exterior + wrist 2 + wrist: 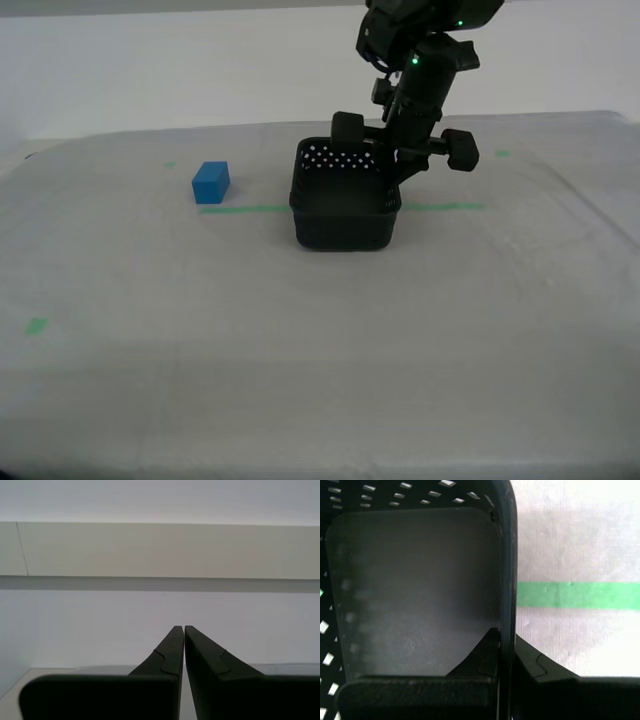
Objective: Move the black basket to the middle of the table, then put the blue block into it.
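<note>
Black basket (343, 205) standing upright near the middle of the table (300, 340), straddling the green tape line (245, 209), which runs out from both sides of it in the exterior view. Blue block (211, 182) resting on the cloth toward the exterior view's left of the basket, well apart from it and just behind the tape.

Seen only from outside: the arm coming down from above, its wrist at the basket's wall on the exterior view's right, and the block itself, absent from both wrist cameras. Fingertips lost there behind rim and wrist hardware.

Seen only from the first wrist camera: first tool (506, 640) clamped on the black basket (415, 580), one finger (487, 652) inside against the wall, the other outside, the wall's edge pinched between them. Basket floor bare and grainy, perforated walls cut off at the frame's edges. Green tape line (577, 595) crossing the pale cloth beside the wall.

Second wrist camera: second tool (184, 630) closed, tips pressed together on nothing, aimed at a plain pale wall with a horizontal ledge. A sliver of pale surface low in the frame. Second arm not identifiable in the exterior view.
</note>
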